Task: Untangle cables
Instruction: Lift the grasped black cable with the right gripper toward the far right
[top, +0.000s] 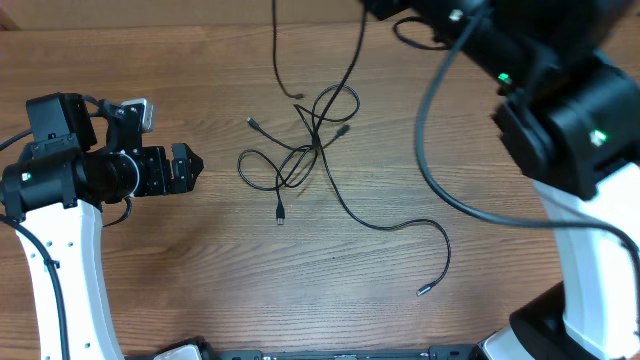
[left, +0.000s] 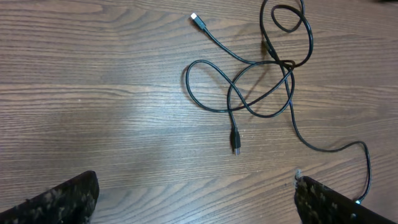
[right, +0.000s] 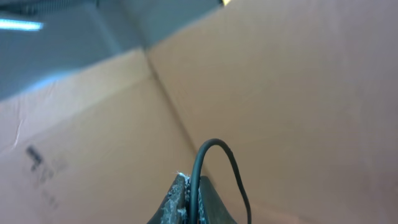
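Black cables (top: 315, 140) lie in a loose tangle at the middle of the wooden table (top: 200, 260), several loops crossing one another at one knot. From that knot one strand trails toward the near right and ends in a silver-tipped plug (top: 423, 290). A shorter strand ends in a dark plug (top: 280, 215) just below the loops, and a small plug (top: 250, 121) points out at the tangle's upper left. Two more strands run up toward the far edge of the table.

The left gripper (top: 190, 167) hovers left of the tangle, apart from it, fingers spread wide with nothing between them. Its wrist view shows the same cables (left: 267, 81) ahead, with the dark plug (left: 236, 144) nearest.

The right gripper (right: 189, 202) is not seen from overhead. In its wrist view the fingers are pressed together on a black cord (right: 212, 142), which arches up out of the pinch and drops back down to the right. Behind it is plain brown cardboard (right: 280, 93). A dark printed mark (right: 34, 155) on the cardboard is too blurred to read.
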